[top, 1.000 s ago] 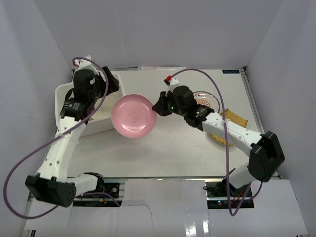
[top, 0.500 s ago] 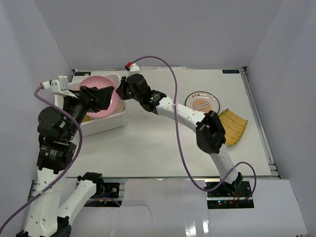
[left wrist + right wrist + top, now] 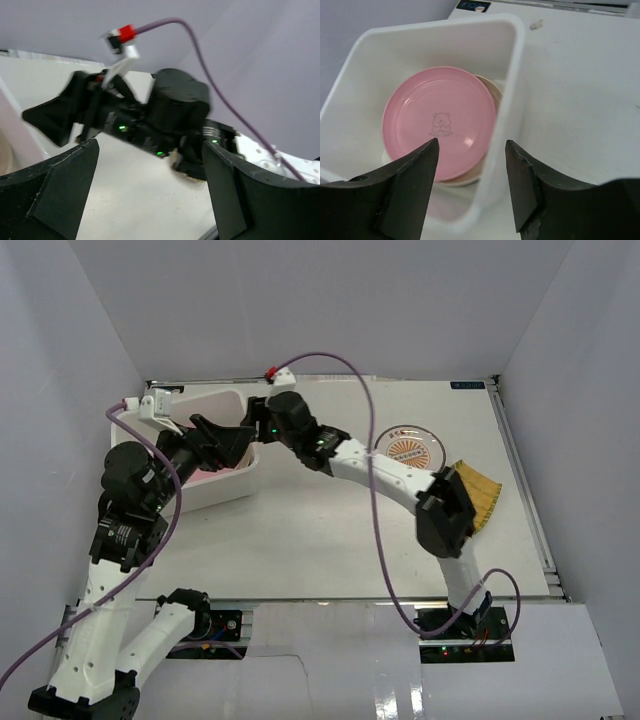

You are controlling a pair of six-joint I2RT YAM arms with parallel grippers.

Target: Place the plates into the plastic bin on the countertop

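A pink plate [image 3: 440,122] lies flat inside the white plastic bin [image 3: 512,75], on top of a cream plate [image 3: 492,92]. My right gripper [image 3: 472,150] hangs open just above the bin's right wall and holds nothing. In the top view the bin [image 3: 220,497] stands at the left rear of the countertop [image 3: 330,540], with the right gripper [image 3: 258,428] at its right rim. My left gripper [image 3: 238,443] is over the bin, open and empty, facing the right wrist [image 3: 170,110]. A white plate with an orange pattern [image 3: 410,447] and a yellow woven plate [image 3: 478,492] lie at the right.
The right arm stretches across the middle of the countertop from its base to the bin. Purple cables loop above both arms. Grey walls close in the left, back and right sides, and a metal rail [image 3: 520,470] runs along the right edge.
The right gripper carried the pink plate from the middle of the countertop to the bin and opened; the plate now lies in the bin. The left arm shifted over the bin.
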